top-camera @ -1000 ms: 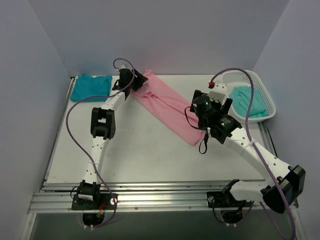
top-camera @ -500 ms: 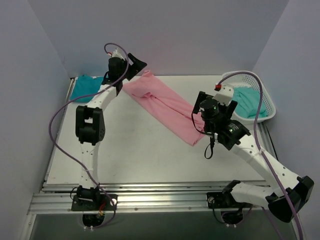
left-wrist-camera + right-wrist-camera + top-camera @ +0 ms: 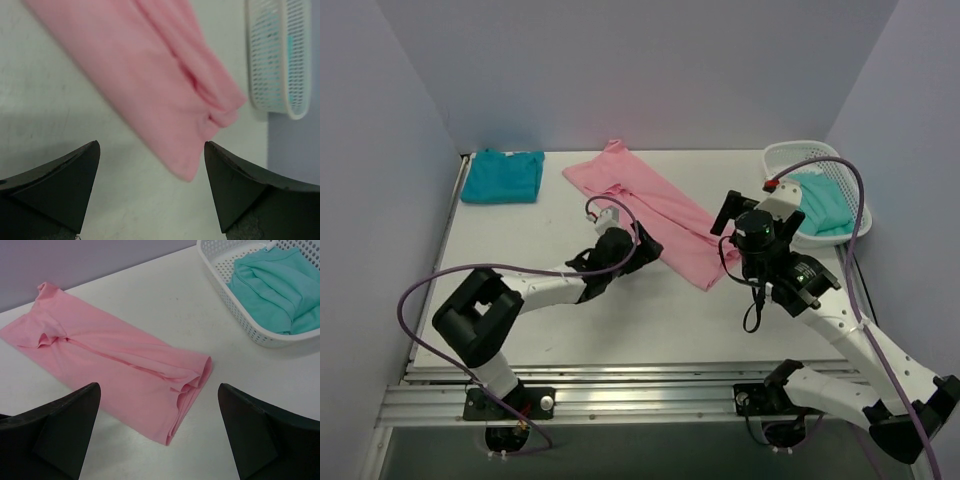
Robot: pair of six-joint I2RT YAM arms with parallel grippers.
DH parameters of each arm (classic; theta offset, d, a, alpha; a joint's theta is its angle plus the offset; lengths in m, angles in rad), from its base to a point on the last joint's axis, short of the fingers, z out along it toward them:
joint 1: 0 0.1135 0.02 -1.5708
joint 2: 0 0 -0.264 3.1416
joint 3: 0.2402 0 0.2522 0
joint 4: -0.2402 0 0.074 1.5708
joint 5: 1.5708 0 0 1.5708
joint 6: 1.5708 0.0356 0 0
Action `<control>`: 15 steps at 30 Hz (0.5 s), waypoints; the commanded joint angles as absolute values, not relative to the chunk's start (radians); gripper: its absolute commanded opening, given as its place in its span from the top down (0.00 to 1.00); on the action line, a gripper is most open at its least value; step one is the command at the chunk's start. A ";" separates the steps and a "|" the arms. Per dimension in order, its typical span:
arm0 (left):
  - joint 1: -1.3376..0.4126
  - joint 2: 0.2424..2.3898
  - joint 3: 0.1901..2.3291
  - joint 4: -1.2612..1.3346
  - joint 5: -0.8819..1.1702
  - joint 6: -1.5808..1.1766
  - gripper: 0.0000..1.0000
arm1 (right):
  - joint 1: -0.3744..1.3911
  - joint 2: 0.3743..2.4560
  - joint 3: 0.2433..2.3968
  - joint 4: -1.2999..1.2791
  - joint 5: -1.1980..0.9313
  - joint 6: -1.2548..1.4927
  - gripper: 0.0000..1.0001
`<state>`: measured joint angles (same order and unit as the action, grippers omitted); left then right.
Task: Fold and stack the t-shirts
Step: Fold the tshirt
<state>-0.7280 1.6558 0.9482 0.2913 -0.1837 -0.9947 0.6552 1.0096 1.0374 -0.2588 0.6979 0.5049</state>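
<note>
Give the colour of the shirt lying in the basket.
The shirt in the basket is pale mint-teal, clearest in the right wrist view.

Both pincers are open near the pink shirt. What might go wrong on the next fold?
The pink shirt has loose, bunched layers at its near end; a grab there may catch only the top layer and undo the fold.
The left pincer and right pincer both aim at that end and might collide.

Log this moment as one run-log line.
pink t-shirt: long strip, flat | left tool: open, empty | right tool: open, empty | teal t-shirt: folded, far-left corner | mint t-shirt: in basket
</note>
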 commanded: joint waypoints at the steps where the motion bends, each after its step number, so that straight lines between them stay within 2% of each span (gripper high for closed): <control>1: -0.807 1.661 0.881 0.371 -0.403 -1.138 0.06 | 0.663 0.962 1.029 -0.284 0.710 0.518 0.00; 5: -0.906 1.718 0.854 0.400 -0.478 -1.241 0.02 | 0.666 0.943 1.026 -0.305 0.719 0.520 0.00; 15: -1.048 1.971 1.018 0.403 -0.545 -1.466 0.01 | 0.666 0.904 1.025 -0.347 0.753 0.525 0.00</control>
<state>-1.0206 1.9137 0.9569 0.3935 -0.4870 -1.3560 0.6571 0.9272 1.0294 -0.3206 0.7074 0.5228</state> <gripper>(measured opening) 0.991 0.995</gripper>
